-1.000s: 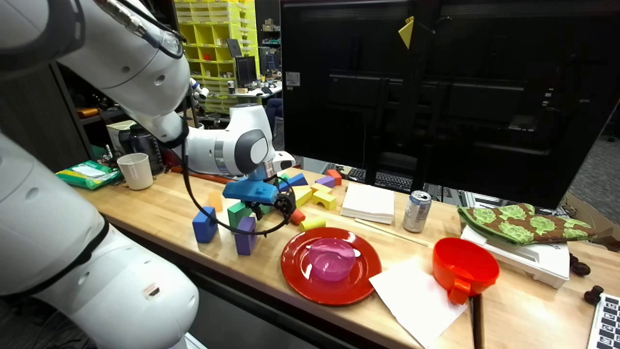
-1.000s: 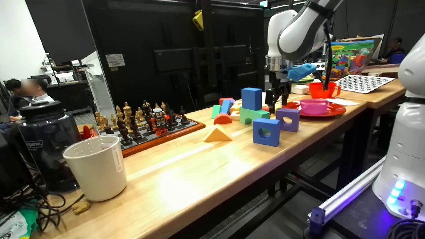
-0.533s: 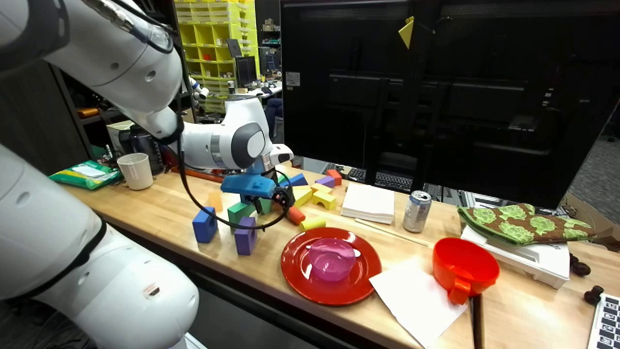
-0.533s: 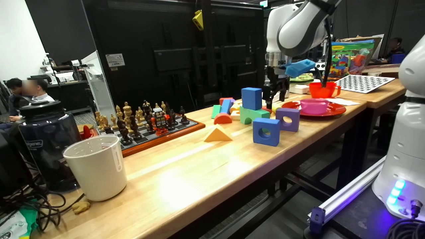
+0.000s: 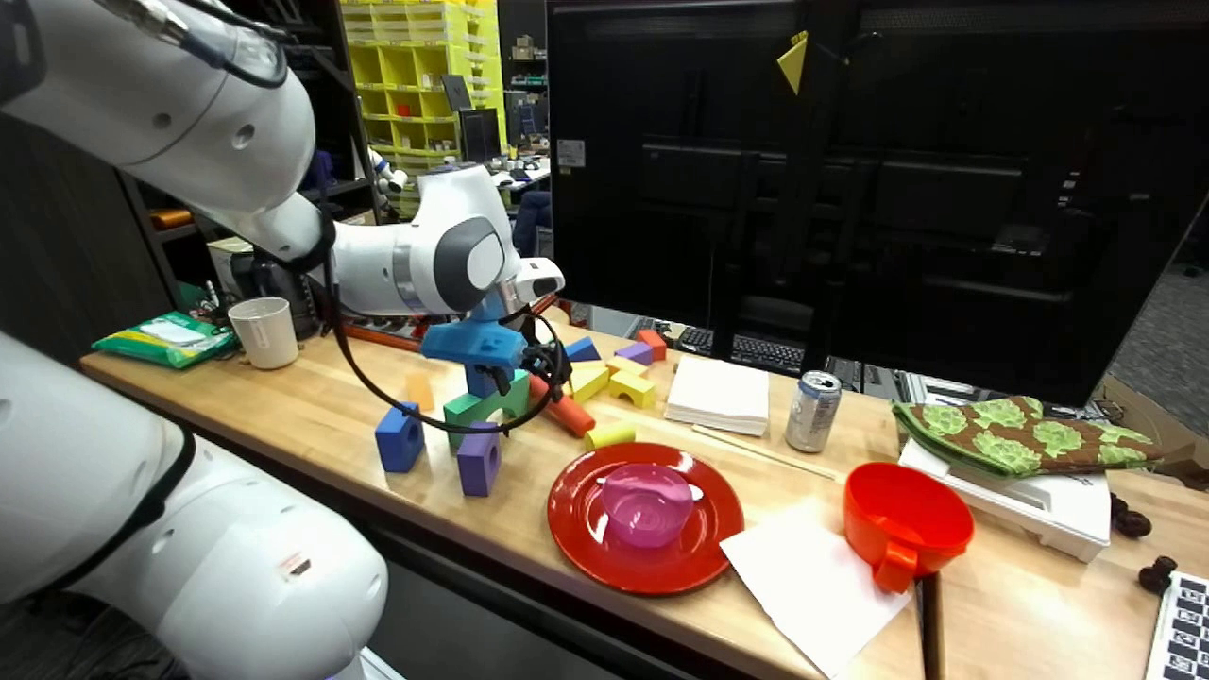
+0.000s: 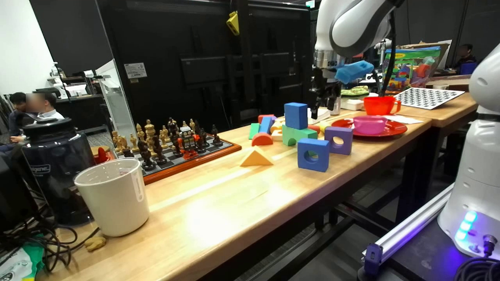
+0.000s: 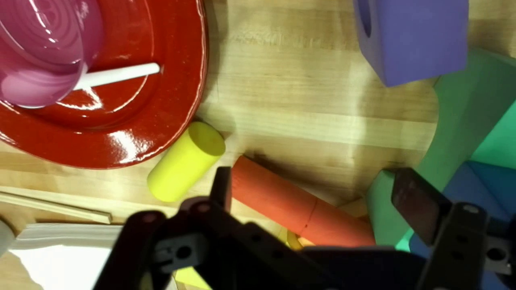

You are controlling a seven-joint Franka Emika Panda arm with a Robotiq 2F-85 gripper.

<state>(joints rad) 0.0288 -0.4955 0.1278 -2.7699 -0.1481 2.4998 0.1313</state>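
My gripper (image 7: pixel 318 193) is open and holds nothing. In the wrist view a red cylinder (image 7: pixel 290 201) with a thin line across it lies below, between the spread fingers. A yellow cylinder (image 7: pixel 185 161) lies left of it, by the plate. A green arch (image 7: pixel 459 108) stands on the right, partly behind a finger. In an exterior view the gripper (image 6: pixel 323 111) hangs above the table, beyond a blue block (image 6: pixel 296 116) resting on the green arch (image 6: pixel 297 136). A purple block with a hole (image 6: pixel 338 140) and a blue block with a hole (image 6: pixel 312 154) stand nearer the edge.
A red plate (image 5: pixel 581 557) bears a pink bowl (image 5: pixel 647 505). A red cup (image 5: pixel 907 524), a can (image 5: pixel 813 412) and a paper stack (image 5: pixel 718 395) stand beyond. A chessboard (image 6: pixel 172 169), an orange triangle (image 6: pixel 256 157) and a white cup (image 6: pixel 113 199) are also on the table.
My gripper has risen away from the blocks and shifted slightly back. More of the red cylinder and green arch now shows in an exterior view. The blocks stay in place.
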